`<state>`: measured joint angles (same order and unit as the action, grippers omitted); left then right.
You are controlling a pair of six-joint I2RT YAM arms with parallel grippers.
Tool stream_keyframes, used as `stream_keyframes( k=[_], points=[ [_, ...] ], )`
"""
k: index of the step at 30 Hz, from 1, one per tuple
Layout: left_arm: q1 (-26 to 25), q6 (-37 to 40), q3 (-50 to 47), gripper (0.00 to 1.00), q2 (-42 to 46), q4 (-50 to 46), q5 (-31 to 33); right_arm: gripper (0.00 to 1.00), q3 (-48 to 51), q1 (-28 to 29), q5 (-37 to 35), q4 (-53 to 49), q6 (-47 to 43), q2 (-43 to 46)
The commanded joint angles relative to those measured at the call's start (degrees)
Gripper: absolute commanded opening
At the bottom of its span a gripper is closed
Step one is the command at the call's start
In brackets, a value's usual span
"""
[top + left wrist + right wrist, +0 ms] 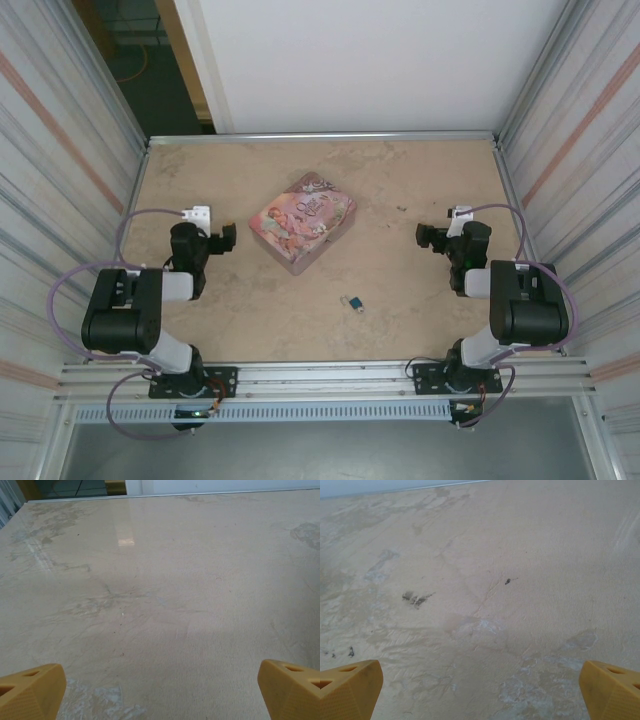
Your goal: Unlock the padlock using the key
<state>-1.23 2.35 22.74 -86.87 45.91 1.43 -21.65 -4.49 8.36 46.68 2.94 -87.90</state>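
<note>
The padlock (352, 302) is a tiny blue body with a dark metal end, lying on the table in front of the pink tin, between the two arms and nearer the right one. I cannot make out the key as a separate thing. My left gripper (222, 240) hovers left of the tin, open and empty. Its yellow fingertips (32, 692) stand far apart over bare tabletop, with the left gripper (160, 695) holding nothing. My right gripper (428, 236) sits right of the tin, also open and empty. The right gripper (480, 695) shows wide-set fingertips (610, 687) above stained table.
A pink illustrated rectangular tin (301, 221) lies at an angle in the table's middle. The beige table (400, 180) is walled by corrugated metal panels left and right and a white wall at the back. A metal rail (330, 375) runs along the near edge.
</note>
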Motion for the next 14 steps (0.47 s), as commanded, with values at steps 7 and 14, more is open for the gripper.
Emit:
stream_keyframes(
  k=[7, 14],
  points=[
    [0.0, 0.6, 0.7, 0.99, 0.4, -0.4, -0.4, 0.99, -1.4, 0.7, -1.8, -0.3, 0.9, -0.4],
    [0.0, 0.6, 0.7, 0.99, 0.4, -0.4, -0.3, 0.99, -1.3, 0.7, -1.7, -0.3, 1.0, -0.3]
  ],
)
